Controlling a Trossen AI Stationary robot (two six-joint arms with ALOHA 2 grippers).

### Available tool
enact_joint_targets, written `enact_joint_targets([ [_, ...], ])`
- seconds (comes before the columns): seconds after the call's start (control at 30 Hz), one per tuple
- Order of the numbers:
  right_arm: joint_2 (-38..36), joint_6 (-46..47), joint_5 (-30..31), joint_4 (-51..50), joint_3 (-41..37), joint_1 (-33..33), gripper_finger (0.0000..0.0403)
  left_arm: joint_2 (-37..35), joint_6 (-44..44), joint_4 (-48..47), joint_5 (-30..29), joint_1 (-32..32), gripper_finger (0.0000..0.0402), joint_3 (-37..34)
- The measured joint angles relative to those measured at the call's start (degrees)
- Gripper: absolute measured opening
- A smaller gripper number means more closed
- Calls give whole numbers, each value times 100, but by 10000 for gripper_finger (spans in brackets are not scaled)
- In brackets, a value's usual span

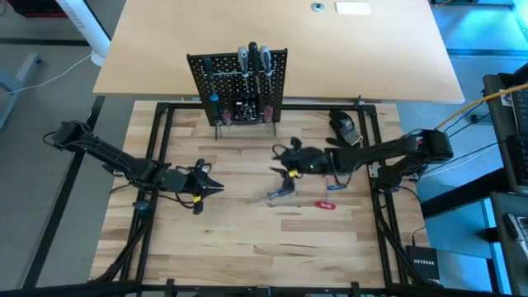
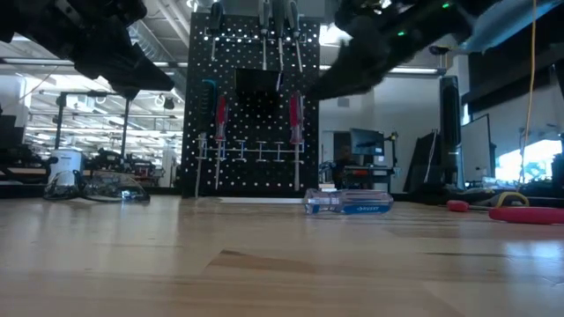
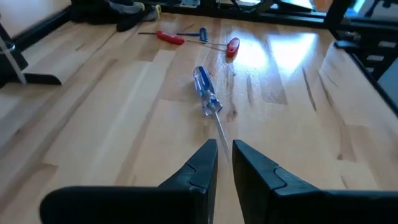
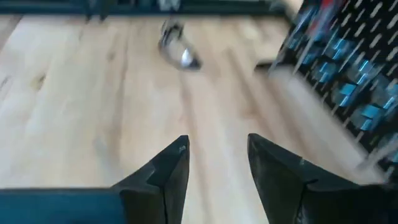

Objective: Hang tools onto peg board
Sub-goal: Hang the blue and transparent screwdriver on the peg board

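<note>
**Tools left lying on the table**

We see the wooden tabletop carrying the peg board, upright beyond both grippers with tools hung on it. Our right fingers stand apart, holding nothing. Our left fingers are nearly closed and empty; the blue screwdriver lies just ahead of them, the red screwdriver farther off.

One readable word — "NETGEAR", in pale letters on a small black box at the table's near right corner; print on the screwdriver handle — illegible.
</note>
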Motion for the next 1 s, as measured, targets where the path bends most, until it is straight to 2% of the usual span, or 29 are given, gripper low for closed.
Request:
enact_joint_targets([
  [0.1, -82, 488, -5, -675, 0, 272, 166, 2, -146, 6, 1, 1, 48, 0],
  [0.23, -45, 1072, -16, -1292, -2, 533, 166, 201, -243, 308, 39, 9, 87, 0],
  [0.33, 21, 1618, 56, -1678, -9, 641, 166, 602, -140, 997, 533, 7, 128, 14],
  [0.43, 40, 1880, 93, -1827, -29, 773, 166, 1179, -66, 1134, 757, 2, 163, 338],
  [0.57, 42, 1875, 377, -1801, -109, 1022, 166, 2205, 188, 651, 717, 34, 185, 1126],
  [0.73, 42, 1855, 1112, -1833, -109, 1278, 166, 3445, 189, -103, 645, 310, 188, 2289],
  [0.8, 42, 1789, 1233, -1905, -109, 1344, 166, 3865, 199, -601, 644, 460, 188, 2695],
  [1.0, 42, 1720, 1516, -2104, -109, 1416, 166, 4729, 75, -1058, 894, 783, 188, 3293],
])
